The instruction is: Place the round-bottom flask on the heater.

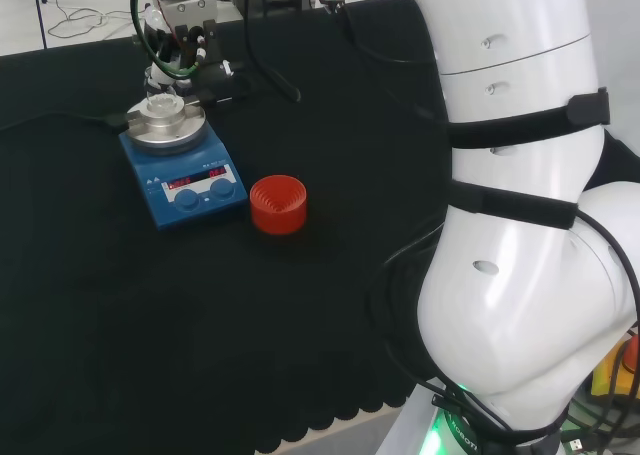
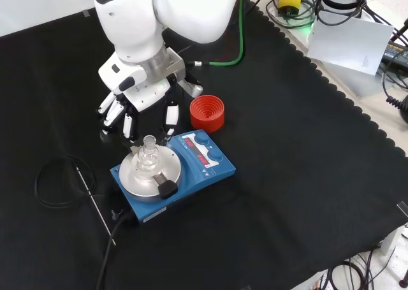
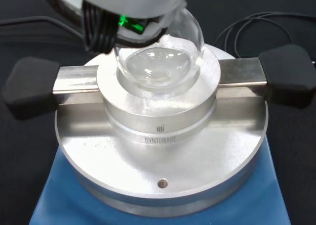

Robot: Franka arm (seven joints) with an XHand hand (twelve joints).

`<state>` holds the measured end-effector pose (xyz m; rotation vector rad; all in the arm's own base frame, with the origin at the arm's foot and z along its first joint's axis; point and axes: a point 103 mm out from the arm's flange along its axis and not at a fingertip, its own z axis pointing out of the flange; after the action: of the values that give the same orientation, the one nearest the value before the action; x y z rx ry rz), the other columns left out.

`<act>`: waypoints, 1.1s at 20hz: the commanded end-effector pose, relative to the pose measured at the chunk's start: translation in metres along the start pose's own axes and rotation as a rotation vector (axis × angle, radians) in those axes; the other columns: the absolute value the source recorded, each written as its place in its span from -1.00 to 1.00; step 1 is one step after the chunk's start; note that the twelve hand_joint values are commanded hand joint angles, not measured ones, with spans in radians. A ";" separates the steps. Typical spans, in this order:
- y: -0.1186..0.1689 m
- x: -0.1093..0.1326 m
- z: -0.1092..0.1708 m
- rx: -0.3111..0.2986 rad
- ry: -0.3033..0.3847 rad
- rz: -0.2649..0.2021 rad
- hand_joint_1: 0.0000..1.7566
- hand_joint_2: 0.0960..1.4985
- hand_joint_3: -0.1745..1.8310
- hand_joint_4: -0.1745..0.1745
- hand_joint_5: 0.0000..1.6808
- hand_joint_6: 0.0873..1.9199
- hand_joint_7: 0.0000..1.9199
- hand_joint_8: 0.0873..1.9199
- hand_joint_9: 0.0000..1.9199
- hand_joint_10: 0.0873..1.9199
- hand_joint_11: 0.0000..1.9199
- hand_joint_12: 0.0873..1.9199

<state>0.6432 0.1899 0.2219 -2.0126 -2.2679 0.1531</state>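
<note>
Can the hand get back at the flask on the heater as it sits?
Probably yes. The hand hangs open just behind the flask, whose neck stands clear above the heater; the red stand sits off to one side.

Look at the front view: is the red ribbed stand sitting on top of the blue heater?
No. The red ribbed stand sits on the black cloth beside the blue heater, whose metal block carries the round-bottom flask.
</note>
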 end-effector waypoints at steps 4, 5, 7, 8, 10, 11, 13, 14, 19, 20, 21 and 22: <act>0.001 -0.002 0.004 0.007 0.048 0.000 0.26 -0.19 -0.07 0.71 0.38 -0.09 -0.65 -0.38 -0.34 -0.46 -0.57 0.33; 0.001 -0.002 0.005 0.003 0.050 0.001 0.25 -0.17 -0.10 0.77 0.37 -0.09 -0.66 -0.38 -0.35 -0.46 -0.57 0.33; 0.001 -0.002 0.006 0.004 0.043 0.001 0.25 -0.14 -0.14 0.83 0.36 -0.10 -0.67 -0.37 -0.36 -0.45 -0.57 0.33; 0.000 -0.001 0.006 0.006 0.042 0.005 0.18 -0.16 -0.15 0.41 0.26 -0.14 -0.72 -0.38 -0.40 -0.45 -0.62 0.35; 0.001 -0.001 0.006 0.013 0.040 0.007 0.10 -0.21 -0.16 -0.15 0.08 -0.18 -0.79 -0.38 -0.47 -0.42 -0.70 0.37; 0.001 0.000 0.007 0.014 0.039 0.006 0.08 -0.22 -0.16 -0.26 0.04 -0.19 -0.81 -0.38 -0.49 -0.41 -0.72 0.38; 0.001 0.000 0.007 0.011 0.041 0.009 0.06 -0.24 -0.17 -0.34 0.01 -0.20 -0.83 -0.38 -0.51 -0.39 -0.74 0.39; 0.001 0.000 0.007 0.011 0.040 0.009 0.06 -0.24 -0.17 -0.35 0.00 -0.20 -0.83 -0.37 -0.52 -0.38 -0.75 0.39; -0.001 -0.002 0.008 0.007 0.038 0.013 0.06 -0.25 -0.17 -0.35 -0.02 -0.21 -0.84 -0.37 -0.54 -0.37 -0.76 0.39; -0.002 -0.003 0.008 0.004 0.040 0.015 0.06 -0.25 -0.17 -0.35 -0.02 -0.21 -0.84 -0.37 -0.54 -0.37 -0.76 0.39; -0.003 -0.003 0.008 -0.004 0.041 0.019 0.06 -0.25 -0.17 -0.36 -0.03 -0.21 -0.84 -0.37 -0.54 -0.37 -0.76 0.39; -0.005 -0.005 0.006 -0.010 0.042 0.022 0.06 -0.25 -0.18 -0.37 -0.07 -0.21 -0.85 -0.37 -0.54 -0.37 -0.76 0.39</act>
<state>0.6417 0.1886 0.2132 -2.0075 -2.2278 0.1254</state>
